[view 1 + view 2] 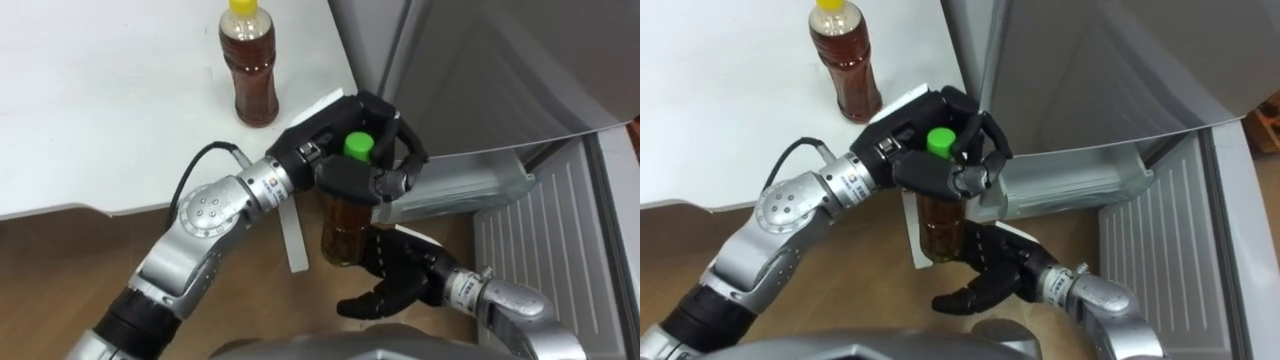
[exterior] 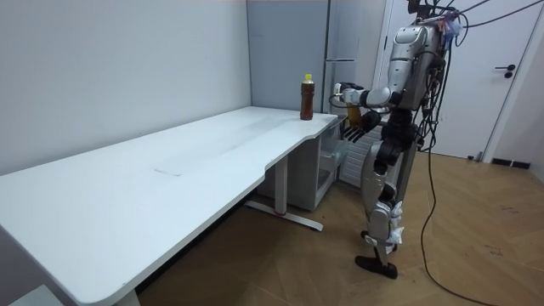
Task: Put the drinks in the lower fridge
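left eye view: two drink bottles. the yellow-capped bottle [image 1: 253, 75] stands upright on the white table [image 1: 100, 110], near its corner. the green-capped bottle [image 1: 343, 228] hangs off the table's edge, in front of the grey fridge [image 1: 480, 70]. the left hand [image 1: 352, 172] grips it from the side, fingers and thumb curled round the neck just under the cap. the right hand [image 1: 398, 275] sits low beside the bottle's base with loosely spread fingers and nothing in its grasp; i cannot tell whether it touches the bottle. to the right is the ribbed inside of the open lower door [image 1: 545, 245].

room view: one robot stands on the wood floor [image 2: 476, 221] at the table's far end, facing the fridge, both arms raised forward with the held bottle between table corner and fridge.

right eye view: the same two bottles, one held and one on the table.
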You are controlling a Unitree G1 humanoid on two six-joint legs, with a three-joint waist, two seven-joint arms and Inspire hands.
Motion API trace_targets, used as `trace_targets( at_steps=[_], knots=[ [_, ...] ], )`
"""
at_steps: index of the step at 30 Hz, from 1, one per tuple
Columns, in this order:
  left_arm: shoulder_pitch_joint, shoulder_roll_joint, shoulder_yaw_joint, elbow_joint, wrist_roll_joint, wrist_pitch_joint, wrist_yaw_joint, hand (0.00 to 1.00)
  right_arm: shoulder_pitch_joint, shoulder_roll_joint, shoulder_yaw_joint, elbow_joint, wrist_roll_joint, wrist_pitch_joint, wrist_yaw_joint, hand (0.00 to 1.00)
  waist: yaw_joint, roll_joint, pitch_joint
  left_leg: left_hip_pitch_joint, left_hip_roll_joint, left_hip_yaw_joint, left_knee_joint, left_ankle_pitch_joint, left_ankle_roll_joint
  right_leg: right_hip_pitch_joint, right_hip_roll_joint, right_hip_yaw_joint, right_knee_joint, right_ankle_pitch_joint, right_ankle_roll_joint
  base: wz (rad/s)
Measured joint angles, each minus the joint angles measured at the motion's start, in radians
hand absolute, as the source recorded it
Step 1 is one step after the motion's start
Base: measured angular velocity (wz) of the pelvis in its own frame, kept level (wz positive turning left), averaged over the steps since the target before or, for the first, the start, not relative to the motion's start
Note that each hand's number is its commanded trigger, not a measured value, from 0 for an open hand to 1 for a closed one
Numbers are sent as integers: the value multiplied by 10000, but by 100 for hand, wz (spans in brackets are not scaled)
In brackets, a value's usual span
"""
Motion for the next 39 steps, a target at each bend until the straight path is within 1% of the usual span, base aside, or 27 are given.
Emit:
trace_targets(
  at_steps=[2,5,8,17,20,22,23,24,26,29,30,32,39],
  knots=[
    [0,1,-140,11,0,0,-108,100,-90,-1,17,0,0,0,1,0,11,-18,4,-7,-2,28,2,0,1,-35,9,57,9,0,0,-6],
    [2,3,-189,17,-12,0,-295,100,-276,6,131,-2,28,0,3,0,-2,-91,37,-37,-1,57,-2,0,1,-136,17,78,18,-1,1,-4],
    [11,21,-188,18,-10,8,-335,100,-307,0,158,-6,114,0,-12,0,-23,-133,21,-73,4,59,4,-1,1,-129,27,92,10,0,0,0],
    [128,44,-186,83,1,21,-350,100,-310,-1,169,-3,743,3,-119,0,-30,-123,11,-70,11,60,1,-1,1,-122,24,98,50,2,-1,0],
    [246,59,-208,90,45,26,-350,100,-309,-22,222,0,931,18,-160,0,-37,-81,1,-93,15,60,-19,-5,5,-155,41,93,83,3,-1,0],
    [247,136,-289,94,46,27,-349,100,-308,-108,417,-6,1211,22,-163,0,-29,-21,-35,-95,17,70,-25,-7,5,-157,46,94,84,4,-2,0],
    [249,184,-356,95,47,29,-350,100,-308,-156,515,-7,1306,23,-163,0,-30,44,-71,-91,16,89,-29,-7,5,-154,46,99,83,4,-2,0],
    [252,189,-376,114,46,30,-350,100,-310,-206,613,-15,1503,24,-164,0,-27,109,-72,-70,14,104,-33,-7,5,-139,42,101,86,4,-2,0],
    [251,193,-379,214,46,29,-350,100,-364,-221,754,-44,1621,24,-156,0,-29,176,-63,-37,25,157,-38,-6,5,-126,46,128,101,3,-1,-4],
    [254,197,-398,496,157,34,-352,100,-464,-189,778,-54,1843,24,59,0,-50,210,-36,-32,32,128,-23,-6,5,-138,48,134,146,3,-1,-1],
    [268,217,-400,559,203,44,-352,100,-502,-188,778,-55,1932,24,155,38,-64,208,-31,-34,32,125,-23,-7,5,-144,49,133,159,2,0,0],
    [279,236,-411,591,296,46,-359,100,-562,-188,778,-55,1967,24,260,100,-66,197,-23,-52,26,119,-22,-8,5,-154,45,131,165,2,0,0],
    [286,255,-422,593,354,45,-438,100,-591,-168,779,-55,2320,24,416,100,-71,152,-3,-180,-3,96,11,-8,10,-238,19,120,167,-6,14,0]
  ],
)
